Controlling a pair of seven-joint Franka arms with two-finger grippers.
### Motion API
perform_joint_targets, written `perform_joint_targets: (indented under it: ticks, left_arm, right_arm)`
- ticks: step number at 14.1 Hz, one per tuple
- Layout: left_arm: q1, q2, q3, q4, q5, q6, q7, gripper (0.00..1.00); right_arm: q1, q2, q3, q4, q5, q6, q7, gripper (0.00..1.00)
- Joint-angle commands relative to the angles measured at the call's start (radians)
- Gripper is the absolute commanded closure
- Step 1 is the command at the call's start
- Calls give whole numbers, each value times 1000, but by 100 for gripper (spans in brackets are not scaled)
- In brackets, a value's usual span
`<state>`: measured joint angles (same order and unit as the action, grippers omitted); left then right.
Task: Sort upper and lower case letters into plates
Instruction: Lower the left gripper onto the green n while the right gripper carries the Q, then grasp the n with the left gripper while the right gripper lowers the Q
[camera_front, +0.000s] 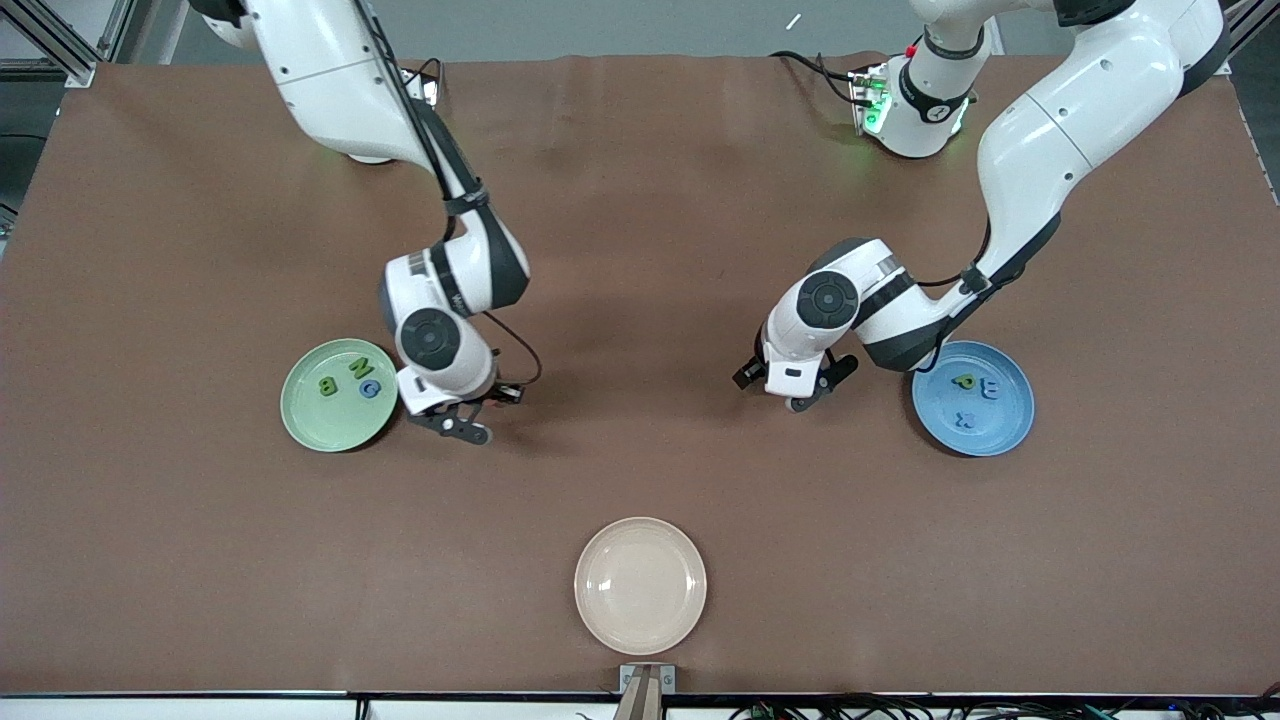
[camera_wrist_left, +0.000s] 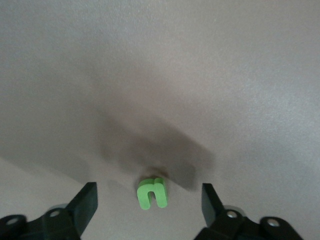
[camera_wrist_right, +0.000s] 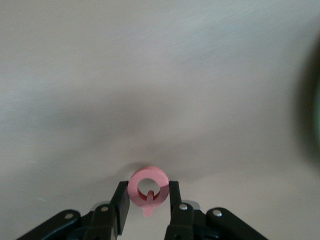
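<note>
Two grippers low over brown tabletop, each at a letter. Right gripper (camera_wrist_right: 148, 197) clamped on small pink-red ring-shaped toy letter (camera_wrist_right: 148, 187), just beside pale green glossy plate (camera_front: 300, 420) holding three letters. Left gripper (camera_wrist_left: 149, 200) spread wide around small bright-green flat lowercase n (camera_wrist_left: 151, 193), not touching, near blue glossy plate (camera_front: 985, 440) holding three letters. Step: last pickups. Next, by my reading: right lifts, carries to plate; left closes squarely on n.

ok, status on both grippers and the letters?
Right gripper shut on pink letter, beside green plate. Left gripper open around green letter. Nothing in the way.
</note>
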<state>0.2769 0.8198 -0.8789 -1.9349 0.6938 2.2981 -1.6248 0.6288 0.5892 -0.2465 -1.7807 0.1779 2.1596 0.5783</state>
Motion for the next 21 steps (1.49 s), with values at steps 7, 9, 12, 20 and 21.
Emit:
perform_joint_targets:
  ticks: [7, 9, 12, 20, 21]
  left_arm:
    - [-47, 2, 27, 2, 4, 15, -36, 21]
    - [-45, 1, 27, 2, 4, 15, -37, 26]
    - [-45, -1, 27, 2, 4, 15, -37, 33]
    - [-42, -7, 27, 2, 4, 9, -37, 48]
    - [-41, -8, 27, 2, 4, 9, -38, 50]
  right_arm:
    - [-145, -85, -149, -112, -14, -142, -472, 99]
    - [-161, -80, -148, -129, -3, -141, -472, 99]
    - [-161, -77, -146, -140, 0, -148, -469, 99]
    - [-138, -49, -142, -158, 106, -138, -469, 97]
    - [-135, -45, -142, -160, 107, -121, -469, 96]
